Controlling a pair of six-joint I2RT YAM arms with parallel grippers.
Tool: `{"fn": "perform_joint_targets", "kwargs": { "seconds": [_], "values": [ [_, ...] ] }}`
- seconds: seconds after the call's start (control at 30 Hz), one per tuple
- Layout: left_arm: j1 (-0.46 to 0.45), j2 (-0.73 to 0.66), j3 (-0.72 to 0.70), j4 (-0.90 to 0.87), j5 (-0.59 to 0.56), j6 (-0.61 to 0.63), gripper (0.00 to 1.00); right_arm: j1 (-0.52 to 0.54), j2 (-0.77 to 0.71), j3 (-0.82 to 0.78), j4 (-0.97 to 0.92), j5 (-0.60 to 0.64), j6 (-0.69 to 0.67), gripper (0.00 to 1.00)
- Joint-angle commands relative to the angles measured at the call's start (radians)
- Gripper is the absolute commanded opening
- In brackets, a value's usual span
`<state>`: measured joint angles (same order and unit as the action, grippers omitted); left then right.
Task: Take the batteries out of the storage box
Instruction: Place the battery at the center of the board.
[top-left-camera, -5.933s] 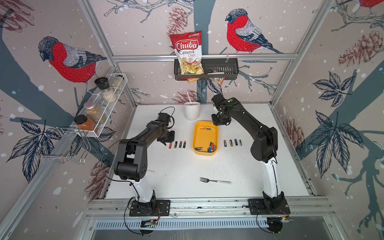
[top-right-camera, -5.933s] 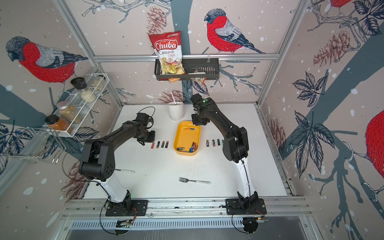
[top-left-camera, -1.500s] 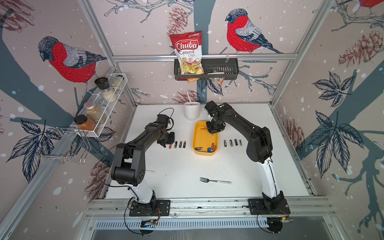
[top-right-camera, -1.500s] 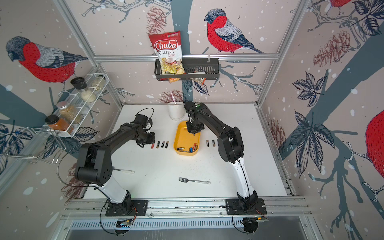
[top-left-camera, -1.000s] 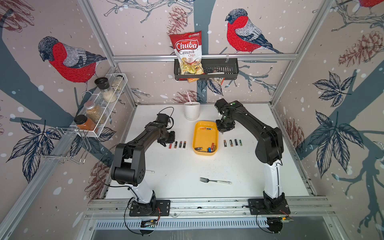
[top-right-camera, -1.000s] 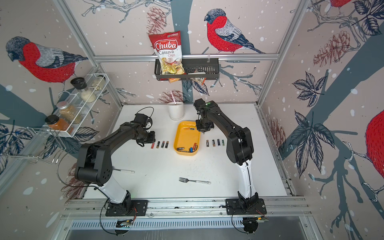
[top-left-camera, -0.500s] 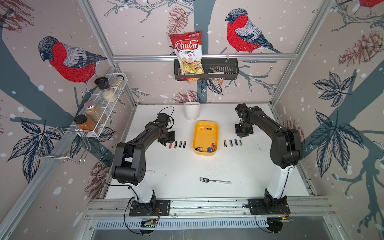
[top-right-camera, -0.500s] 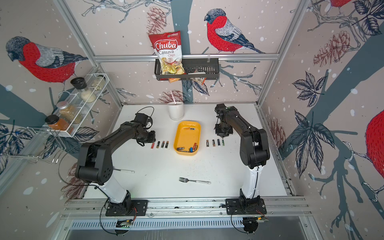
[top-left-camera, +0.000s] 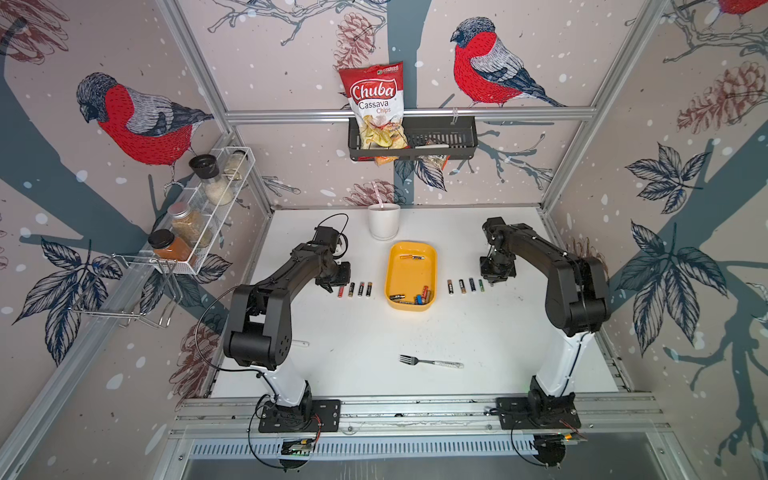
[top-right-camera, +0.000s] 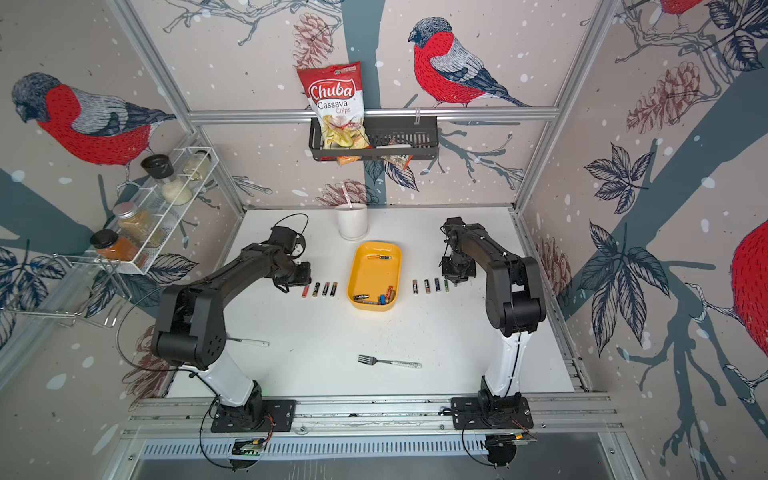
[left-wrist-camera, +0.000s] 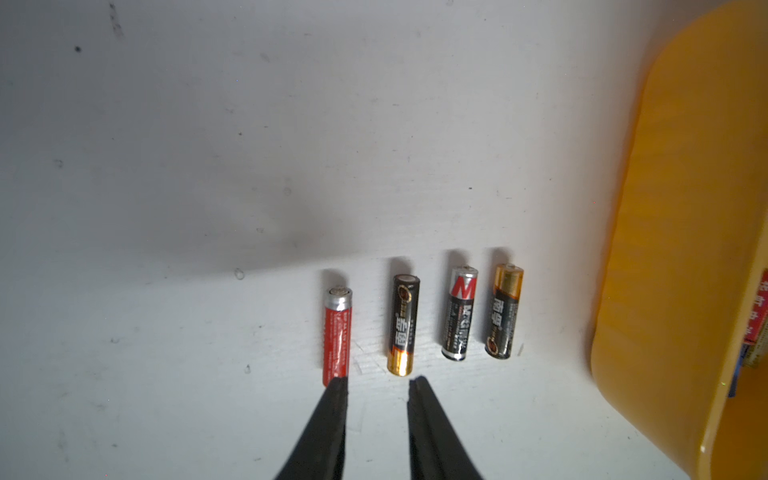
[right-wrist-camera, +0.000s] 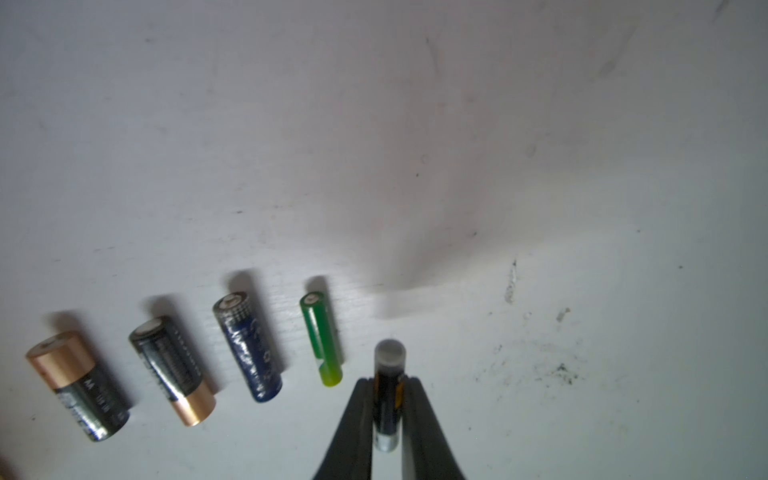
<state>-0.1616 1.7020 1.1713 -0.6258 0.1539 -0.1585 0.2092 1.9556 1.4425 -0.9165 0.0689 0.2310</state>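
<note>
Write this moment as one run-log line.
right gripper: shut on dark battery | left gripper: open, empty | yellow box: batteries inside

The yellow box (top-left-camera: 409, 275) is open on top, with one battery (top-left-camera: 411, 257) lying at its 12 o'clock end and a little pile of batteries (top-left-camera: 415, 297) at its 6 o'clock end. A row of four batteries (top-left-camera: 354, 289) lies side by side at the box's 9 o'clock, and a second row of four (top-left-camera: 465, 285) lies at its 3 o'clock. Just past that second row, a dark battery (right-wrist-camera: 388, 390) is pinched between the right jaws.
</note>
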Motion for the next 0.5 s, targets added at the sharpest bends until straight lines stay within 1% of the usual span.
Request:
{"fn": "perform_joint_targets", "kwargs": {
  "seconds": [0.0, 0.47],
  "values": [
    [-0.002, 0.001, 0.004, -0.011, 0.001, -0.003, 0.3, -0.002, 0.01, -0.007, 0.027, -0.001, -0.023, 0.18],
    [-0.009, 0.009, 0.013, -0.015, -0.002, -0.01, 0.3, -0.004, 0.063, -0.004, 0.044, 0.005, -0.057, 0.18]
  ]
}}
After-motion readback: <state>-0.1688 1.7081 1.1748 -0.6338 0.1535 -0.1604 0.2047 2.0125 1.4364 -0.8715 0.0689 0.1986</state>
